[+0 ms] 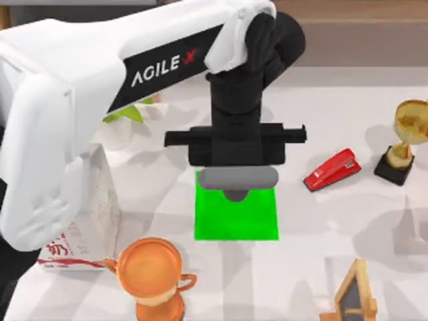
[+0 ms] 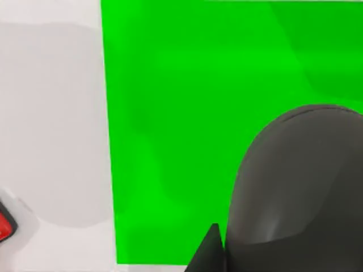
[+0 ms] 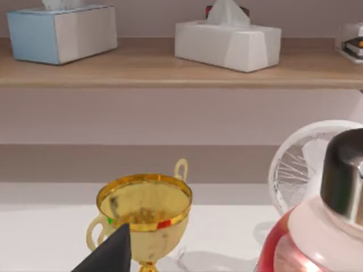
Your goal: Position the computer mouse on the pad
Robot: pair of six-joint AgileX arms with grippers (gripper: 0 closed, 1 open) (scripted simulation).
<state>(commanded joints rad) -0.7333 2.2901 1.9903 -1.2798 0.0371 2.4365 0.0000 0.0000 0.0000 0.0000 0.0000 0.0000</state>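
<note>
Mouse (image 1: pixel 234 194) first: dark grey, it sits under my left gripper (image 1: pixel 235 190) over the far edge of the green pad (image 1: pixel 236 217), and it looks pinched between my fingers, though my wrist hides the contact. I should lower straight, keep it level, and release only once it rests flat inside the green. My left arm reaches across from the left, wrist pointing down; my right arm is parked near the gold trophy (image 3: pixel 144 212).

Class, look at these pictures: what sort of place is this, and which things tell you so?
Probably a rendered tabletop test scene, not a real room: a white table cluttered with unrelated things, such as a red stapler, a gold trophy and a milk carton, with tissue boxes shelved behind.
</note>
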